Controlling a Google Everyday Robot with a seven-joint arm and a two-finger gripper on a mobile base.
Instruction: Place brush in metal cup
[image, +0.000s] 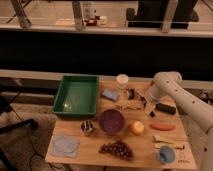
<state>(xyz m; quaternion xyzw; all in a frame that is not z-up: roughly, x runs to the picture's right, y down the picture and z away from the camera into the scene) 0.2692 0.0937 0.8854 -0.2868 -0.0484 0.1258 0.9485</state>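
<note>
Gripper (148, 106) on my arm hangs low over the worktop's right half, toward the back edge, beside the black block (165, 108); it is open. Brush (127, 107) lies flat just left of it, behind the purple bowl (111, 121). Metal cup (88, 128) stands left of the bowl, toward the front edge.

The gripper (149, 108) is hanging over the far right part of the table (89, 150), with the block (166, 108) sitting just right of it and the brush (128, 107) lying just left. The bowl (111, 121) is standing between brush and metal cup (88, 128), blocking a straight low path. The tray (76, 95) is crowding the cup's far side. Bare wood is showing on the cup's near side, between cloth (64, 145) and grapes (116, 148).
</note>
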